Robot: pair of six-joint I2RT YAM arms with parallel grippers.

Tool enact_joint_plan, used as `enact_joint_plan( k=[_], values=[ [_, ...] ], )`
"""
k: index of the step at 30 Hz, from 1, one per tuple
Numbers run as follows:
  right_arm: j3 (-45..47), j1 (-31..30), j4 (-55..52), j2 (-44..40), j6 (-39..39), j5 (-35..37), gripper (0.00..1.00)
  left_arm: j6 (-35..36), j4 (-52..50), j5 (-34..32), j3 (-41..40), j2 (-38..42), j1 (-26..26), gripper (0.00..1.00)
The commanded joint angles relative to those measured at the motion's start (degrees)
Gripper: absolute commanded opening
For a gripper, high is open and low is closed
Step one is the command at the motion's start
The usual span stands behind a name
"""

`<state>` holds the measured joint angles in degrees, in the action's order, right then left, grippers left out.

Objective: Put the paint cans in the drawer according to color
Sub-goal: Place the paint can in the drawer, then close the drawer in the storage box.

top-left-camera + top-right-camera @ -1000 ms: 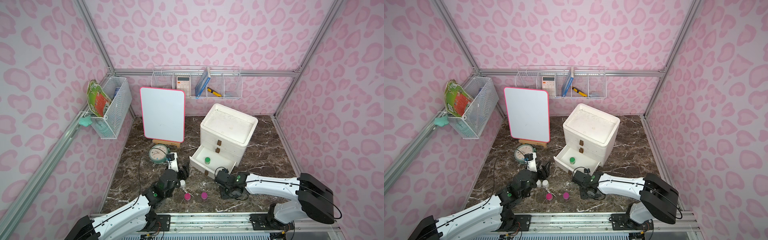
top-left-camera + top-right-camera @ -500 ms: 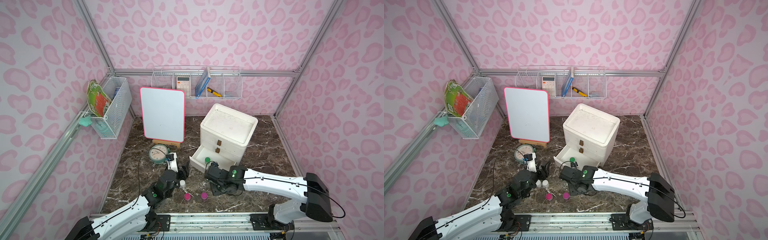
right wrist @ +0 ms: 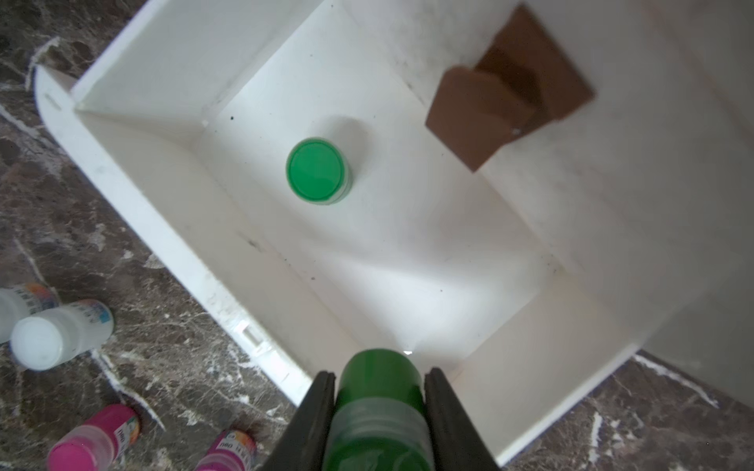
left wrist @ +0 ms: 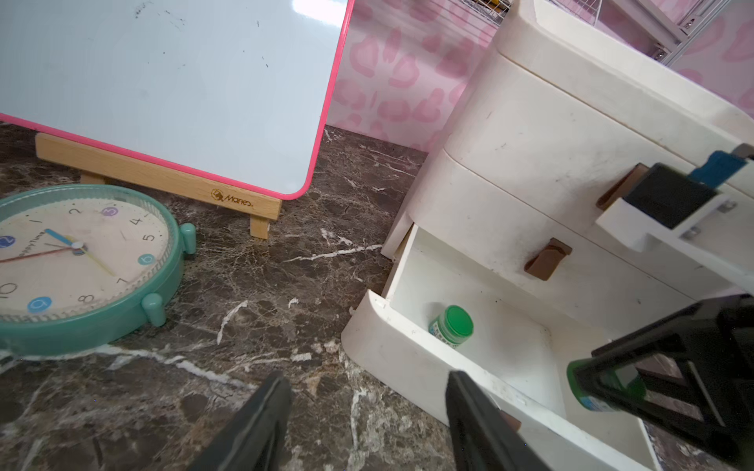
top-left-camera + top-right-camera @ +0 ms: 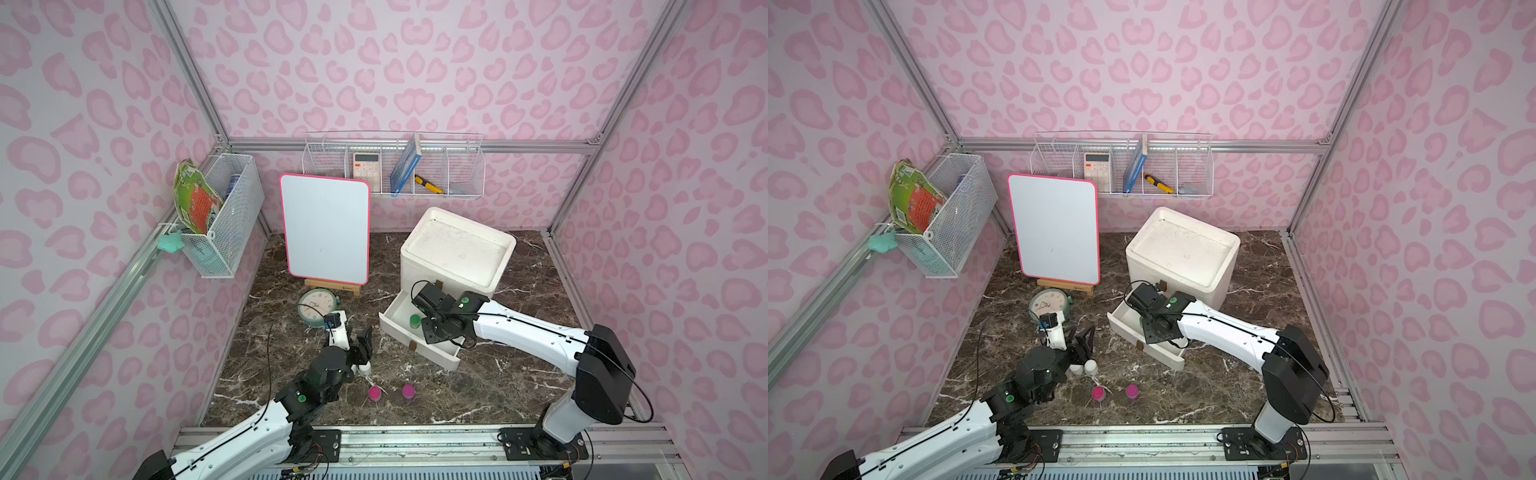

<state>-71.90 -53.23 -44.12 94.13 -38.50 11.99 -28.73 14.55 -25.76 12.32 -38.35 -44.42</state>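
The white drawer chest [image 5: 457,249] has its bottom drawer [image 3: 408,253] pulled out. One green paint can [image 3: 317,170] stands upright inside it, also seen in a top view [image 5: 414,320]. My right gripper [image 3: 379,377] is shut on a second green paint can [image 3: 377,403], held over the open drawer's near part. Two pink paint cans [image 5: 375,392] [image 5: 408,391] stand on the floor in front. Two white paint cans [image 5: 1090,366] [image 5: 1076,367] sit beside my left gripper [image 4: 367,387], which is open and holds nothing.
A teal clock [image 5: 318,306] lies on the marble floor left of the drawer. A pink-edged whiteboard [image 5: 325,232] stands on a wooden easel behind it. Wire baskets [image 5: 395,170] hang on the back and left walls.
My right arm has risen from the floor in front of the chest and moved back over the open drawer, carrying the green can. The left arm has shifted slightly.
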Motion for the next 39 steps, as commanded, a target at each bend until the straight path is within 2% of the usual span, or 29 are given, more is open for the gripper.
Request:
enact_joint_plan(
  k=[1,15,18,22,25,28,34,36,39],
  values=[
    [1.1,0.4,3.3,0.9,2.4,0.2,0.29,-0.1,-1.4,-0.7,-0.2,0.5,0.1,0.65],
    [4.9,3.2,10.3,5.0,6.2,-0.7,0.36,0.3,-0.1,0.5,-0.1,-1.5,0.3,0.65],
    [4.9,3.7,10.9,5.7,6.8,-0.7,0.42,0.4,-0.4,0.9,-0.1,-1.4,0.3,0.65],
    [4.0,3.6,10.8,6.2,7.5,-0.8,0.55,0.8,-0.7,1.5,-0.2,-1.5,0.3,0.65],
    [3.0,3.5,10.0,5.8,7.7,-0.4,0.58,1.3,-0.7,2.6,-0.1,-2.1,0.3,0.65],
    [1.9,1.6,9.8,2.5,8.5,1.0,0.57,2.4,0.2,6.1,0.0,-3.1,0.3,0.65],
    [4.1,-7.1,16.4,-8.9,11.7,7.7,0.57,6.8,4.0,20.1,1.1,-12.0,-0.2,0.58],
    [6.9,-8.5,19.4,-12.9,11.9,10.1,0.57,7.7,5.0,20.9,1.8,-15.6,-1.6,0.58],
    [11.5,-8.7,22.4,-18.4,9.3,13.0,0.56,8.9,7.1,18.5,2.9,-20.7,-4.5,0.59]
  ],
)
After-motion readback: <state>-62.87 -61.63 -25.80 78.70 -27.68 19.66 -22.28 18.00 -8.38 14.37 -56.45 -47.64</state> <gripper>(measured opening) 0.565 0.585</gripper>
